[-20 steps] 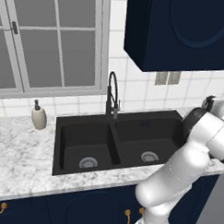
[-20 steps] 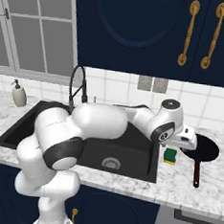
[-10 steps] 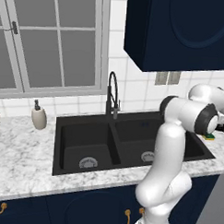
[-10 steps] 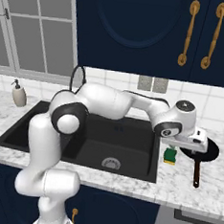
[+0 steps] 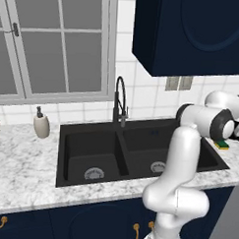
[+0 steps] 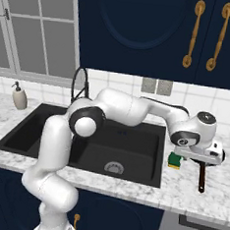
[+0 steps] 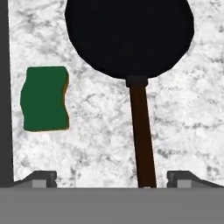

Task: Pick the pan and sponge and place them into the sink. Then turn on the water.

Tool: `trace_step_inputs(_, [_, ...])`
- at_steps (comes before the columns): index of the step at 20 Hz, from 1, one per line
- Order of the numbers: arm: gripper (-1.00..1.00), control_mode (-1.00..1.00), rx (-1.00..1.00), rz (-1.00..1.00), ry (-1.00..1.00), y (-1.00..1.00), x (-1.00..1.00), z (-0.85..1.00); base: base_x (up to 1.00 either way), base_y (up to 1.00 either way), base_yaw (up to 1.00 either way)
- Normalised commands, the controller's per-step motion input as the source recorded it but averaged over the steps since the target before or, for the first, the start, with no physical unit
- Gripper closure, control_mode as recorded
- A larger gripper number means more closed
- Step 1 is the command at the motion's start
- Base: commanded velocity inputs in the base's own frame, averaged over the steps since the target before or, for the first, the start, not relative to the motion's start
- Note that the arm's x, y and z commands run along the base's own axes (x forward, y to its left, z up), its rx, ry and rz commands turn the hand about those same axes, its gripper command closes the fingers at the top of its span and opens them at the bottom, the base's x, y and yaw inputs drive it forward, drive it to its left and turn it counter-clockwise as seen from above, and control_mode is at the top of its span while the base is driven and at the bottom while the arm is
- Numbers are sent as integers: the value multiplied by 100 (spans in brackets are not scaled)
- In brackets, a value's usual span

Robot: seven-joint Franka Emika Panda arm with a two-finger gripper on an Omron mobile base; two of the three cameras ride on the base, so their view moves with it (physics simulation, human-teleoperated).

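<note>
White glossy arm point(image 6: 122, 108), rounded tube links, dark grey-black round caps at the joints. Bulbous white base segment point(image 5: 174, 202). White wrist, grey flat hand block. Gripper point(image 7: 111, 177) has two small dark grey finger tips.

White-and-grey marble counter point(image 5: 20, 171) above navy base cabinets with brass handles; navy upper cabinets point(image 6: 144, 30) at twelve o'clock, white tiled wall, paned window point(image 5: 56, 45) at ten o'clock
</note>
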Motion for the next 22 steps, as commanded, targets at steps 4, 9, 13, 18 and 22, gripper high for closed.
trace_step_inputs(4, [-100, -100, 0, 1, 4, 0, 1, -46, 0, 0, 0])
trace_step_inputs(9, [-100, -100, 0, 0, 6, -8, 15, -40, 0, 0, 0])
trace_step_inputs(13, [-100, -100, 0, 0, 10, -24, 37, -24, 0, 0, 0])
trace_step_inputs(18, [-100, -100, 1, 0, 12, -27, 47, -12, 0, 0, 0])
trace_step_inputs(22, [-100, -100, 2, 0, 8, -15, 36, -23, 0, 0, 0])
